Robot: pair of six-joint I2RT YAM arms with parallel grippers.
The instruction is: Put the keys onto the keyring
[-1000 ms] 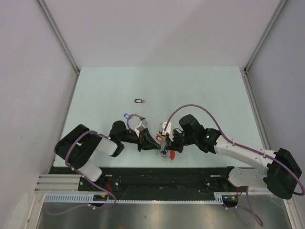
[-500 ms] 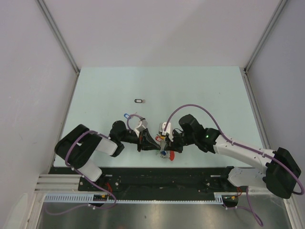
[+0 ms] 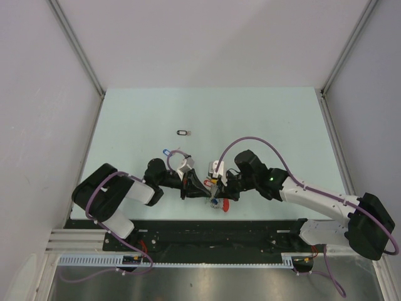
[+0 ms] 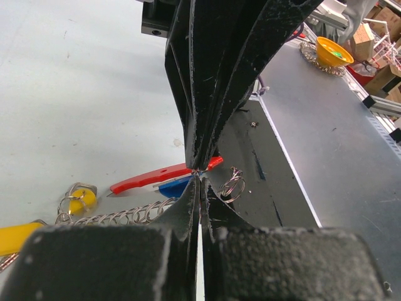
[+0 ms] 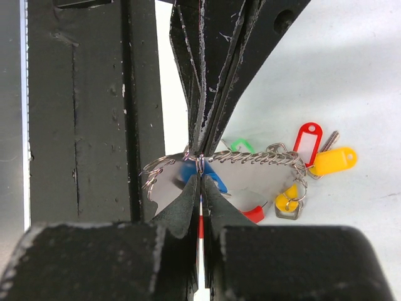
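Note:
The keyring [image 3: 219,200] hangs in the air near the table's front edge, with its red band [image 4: 160,178], coil chain [image 5: 257,157] and yellow [image 5: 332,160], red [image 5: 307,143] and green [image 5: 242,145] tags. My left gripper [image 3: 207,190] and right gripper [image 3: 217,188] meet tip to tip above it. Both are shut on its thin metal ring [image 5: 200,164]. A blue tag [image 4: 175,187] lies right under the tips. Two single keys lie apart: a black-tagged key [image 3: 182,132] further back and a blue-tagged key [image 3: 166,152] beside the left wrist.
The black base rail [image 3: 188,229] runs just in front of the grippers. A small loose ring [image 4: 232,185] hangs over it. Beyond the rail, a yellow bowl [image 4: 332,51] stands on a metal surface. Enclosure walls stand left, right and behind.

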